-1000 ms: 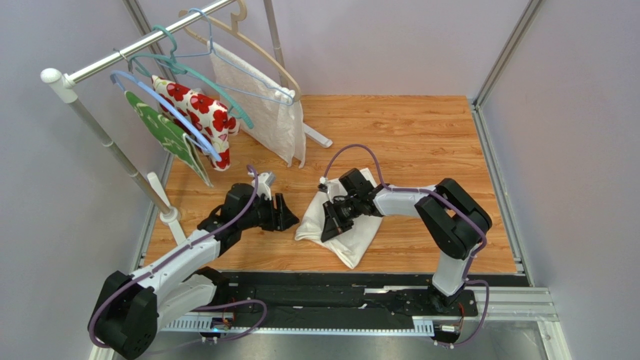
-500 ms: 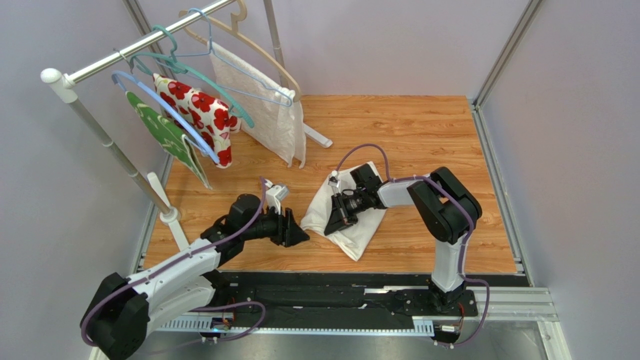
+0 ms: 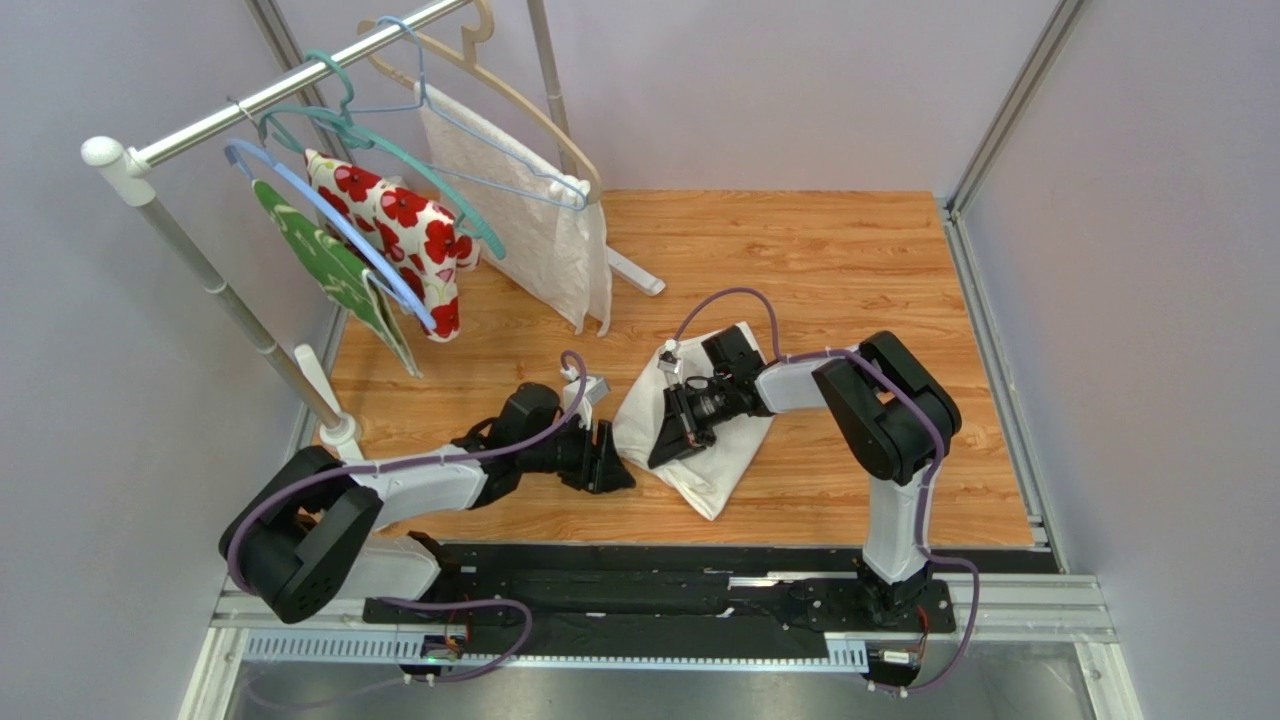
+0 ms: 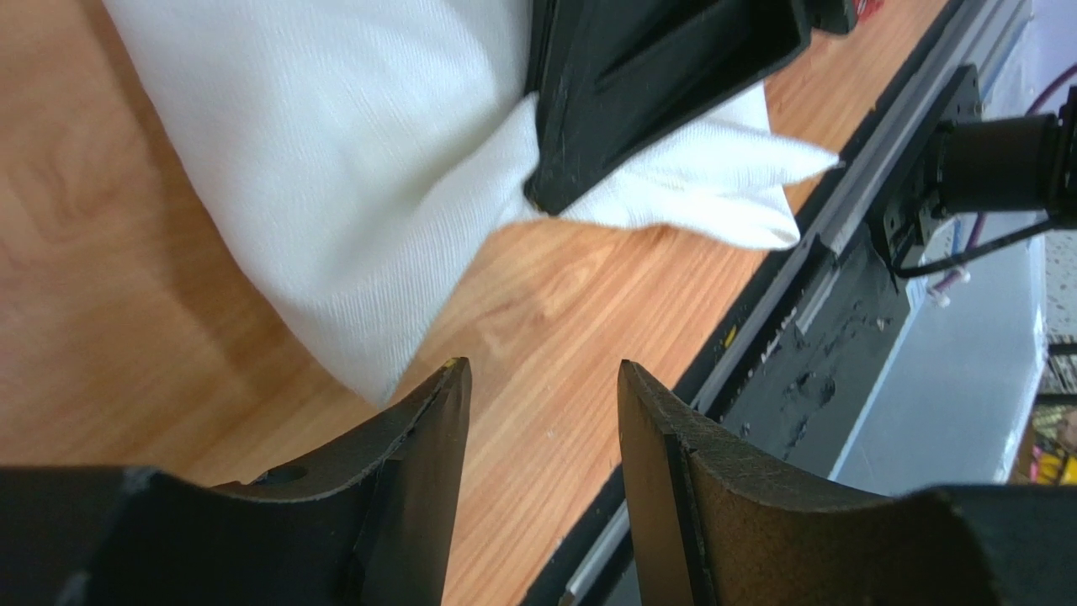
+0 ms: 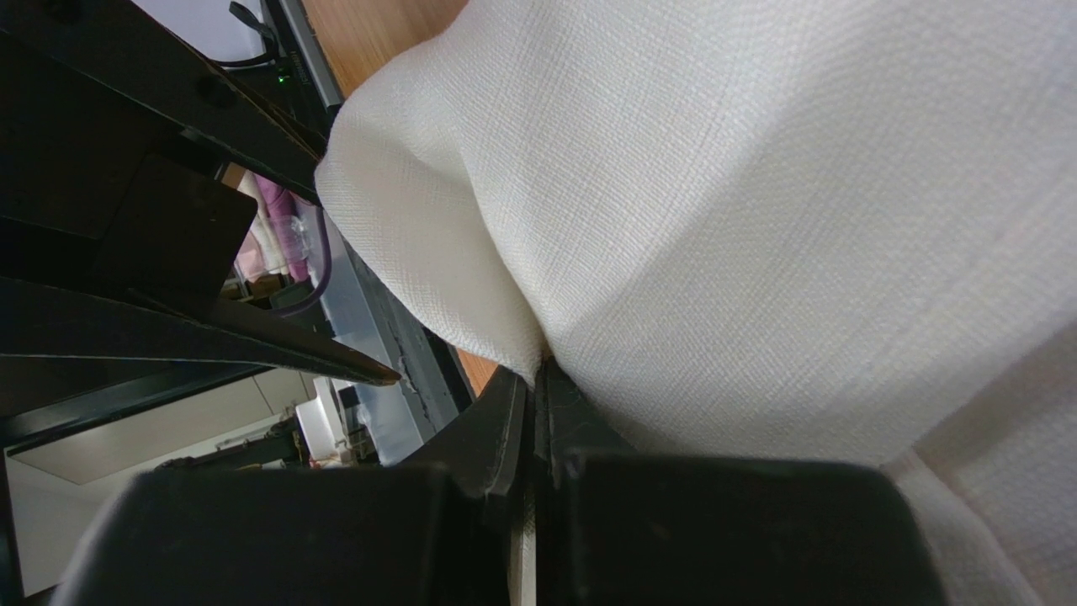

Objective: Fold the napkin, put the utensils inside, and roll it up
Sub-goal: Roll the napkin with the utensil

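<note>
The off-white napkin (image 3: 718,455) lies bunched on the wooden table, and it fills the right wrist view (image 5: 784,190). My right gripper (image 3: 666,446) is shut on a fold at its left side, with cloth pinched between the jaws (image 5: 537,375). My left gripper (image 3: 613,476) is open just left of the napkin's near-left corner. In the left wrist view its fingers (image 4: 424,436) straddle bare wood, the napkin (image 4: 329,177) just ahead and touching the left tip. The utensils are out of view.
A clothes rack stands at the back left with hangers, a red-flowered cloth (image 3: 398,225), a green cloth (image 3: 323,258) and a textured white cloth (image 3: 529,210). Its foot (image 3: 343,431) is just behind my left arm. The black base rail (image 3: 676,578) runs along the near edge.
My left arm has swung right and down to the napkin's near-left corner, its jaws a little narrower. The right gripper drew back slightly with the cloth, then held still.
</note>
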Robot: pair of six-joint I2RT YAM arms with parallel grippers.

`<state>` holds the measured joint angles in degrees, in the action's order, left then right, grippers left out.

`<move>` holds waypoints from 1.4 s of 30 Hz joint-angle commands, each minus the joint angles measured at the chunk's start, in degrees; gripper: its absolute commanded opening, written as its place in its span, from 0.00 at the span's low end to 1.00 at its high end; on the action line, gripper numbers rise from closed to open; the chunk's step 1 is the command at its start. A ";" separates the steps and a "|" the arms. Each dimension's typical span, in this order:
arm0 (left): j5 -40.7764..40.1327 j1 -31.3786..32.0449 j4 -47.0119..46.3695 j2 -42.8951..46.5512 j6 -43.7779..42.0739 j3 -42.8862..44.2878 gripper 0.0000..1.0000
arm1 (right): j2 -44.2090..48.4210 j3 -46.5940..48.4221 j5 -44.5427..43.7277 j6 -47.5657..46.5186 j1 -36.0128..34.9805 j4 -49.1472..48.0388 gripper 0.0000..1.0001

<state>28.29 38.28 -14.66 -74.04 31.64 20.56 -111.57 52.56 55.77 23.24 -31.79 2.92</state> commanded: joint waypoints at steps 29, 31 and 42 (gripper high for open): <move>-8.87 0.21 -16.73 -13.76 -0.26 6.07 0.44 | -3.22 -2.02 -9.01 -1.10 0.59 -1.16 0.00; -9.83 0.21 -13.93 -14.02 -0.44 6.69 0.43 | -2.34 -2.19 -9.10 -1.18 0.59 -1.16 0.01; -12.03 0.21 -3.11 -18.50 -1.14 12.22 0.40 | 7.41 -1.49 -11.73 -3.99 0.41 4.98 0.43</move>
<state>18.72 38.57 -24.01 -90.35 31.99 30.26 -107.92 51.48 50.76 22.55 -31.53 3.03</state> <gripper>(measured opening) 0.400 0.392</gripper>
